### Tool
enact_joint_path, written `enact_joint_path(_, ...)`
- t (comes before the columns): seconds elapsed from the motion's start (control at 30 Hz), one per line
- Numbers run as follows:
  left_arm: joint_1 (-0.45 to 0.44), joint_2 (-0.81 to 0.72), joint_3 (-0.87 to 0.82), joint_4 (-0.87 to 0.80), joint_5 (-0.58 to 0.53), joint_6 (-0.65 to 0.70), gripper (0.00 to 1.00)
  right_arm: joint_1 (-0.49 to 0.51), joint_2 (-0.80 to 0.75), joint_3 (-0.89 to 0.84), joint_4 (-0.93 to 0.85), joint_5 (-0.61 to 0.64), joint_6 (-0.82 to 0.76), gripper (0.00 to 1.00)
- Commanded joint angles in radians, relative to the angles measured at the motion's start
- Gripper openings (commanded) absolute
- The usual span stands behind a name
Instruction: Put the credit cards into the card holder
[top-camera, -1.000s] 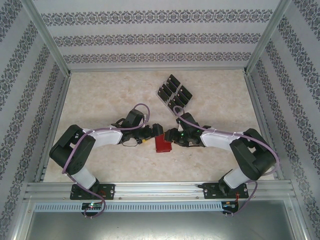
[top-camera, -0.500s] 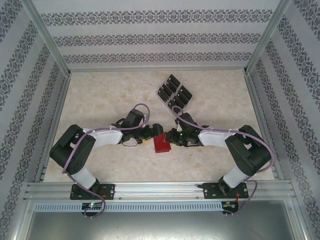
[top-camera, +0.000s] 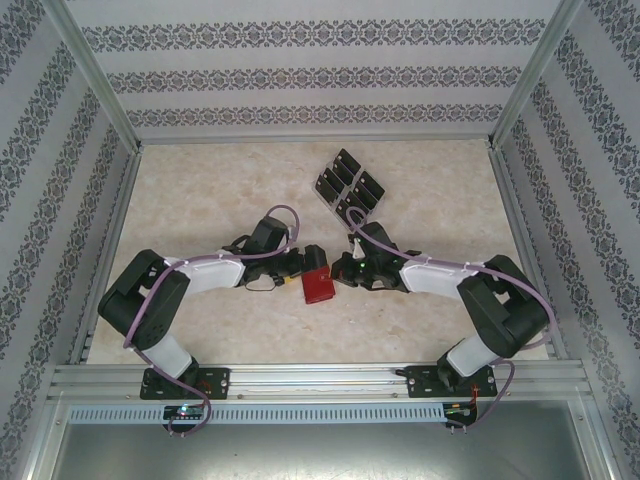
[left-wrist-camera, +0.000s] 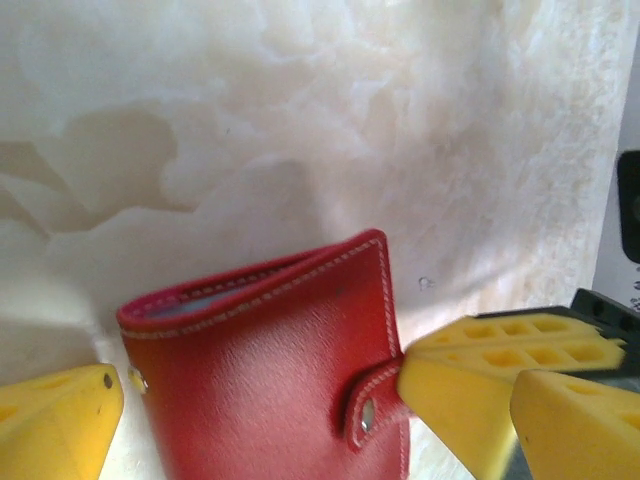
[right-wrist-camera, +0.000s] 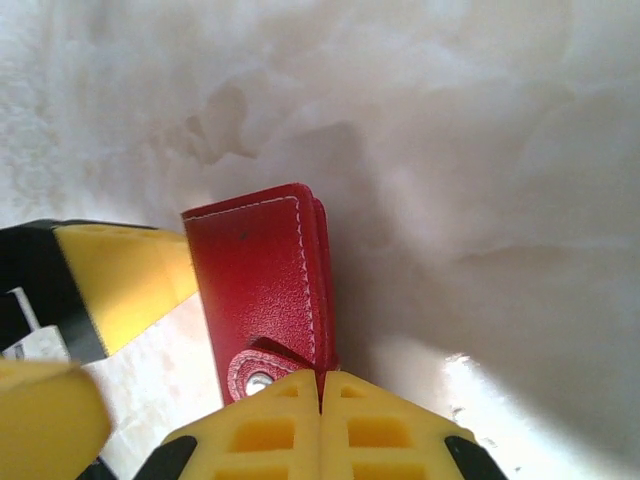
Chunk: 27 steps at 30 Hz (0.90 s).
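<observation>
Card holder (right-wrist-camera: 262, 285): right gripper (right-wrist-camera: 321, 380) now closed alongside

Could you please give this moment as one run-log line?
left gripper: open, straddling red wallet | right gripper: shut at snap tab | credit cards: not yet in wallet

The right end effector (right-wrist-camera: 322, 385) has closed. Its yellow fingers (right-wrist-camera: 390, 430), apart a second ago, now meet tip to tip at the snap-tab edge of the card holder (top-camera: 318, 287). In the top view the card holder has slid a little to the left across the counter (top-camera: 200, 200).
</observation>
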Motion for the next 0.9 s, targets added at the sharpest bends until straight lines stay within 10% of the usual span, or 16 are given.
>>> enact_joint_path(0.0, 0.040, -0.072, 0.034, -0.049, -0.028, 0.045, 1.00, 0.002, -0.079, 0.038, -0.019, -0.020, 0.010, 0.00)
enact_joint_path(0.5, 0.173, -0.214, -0.109, 0.441, 0.098, -0.171, 0.99, -0.011, -0.156, 0.151, -0.006, -0.065, 0.098, 0.00)
enact_joint_path(0.87, 0.173, -0.189, -0.228, 0.700, 0.113, -0.294, 0.74, -0.016, -0.116, 0.186, 0.031, -0.064, 0.129, 0.00)
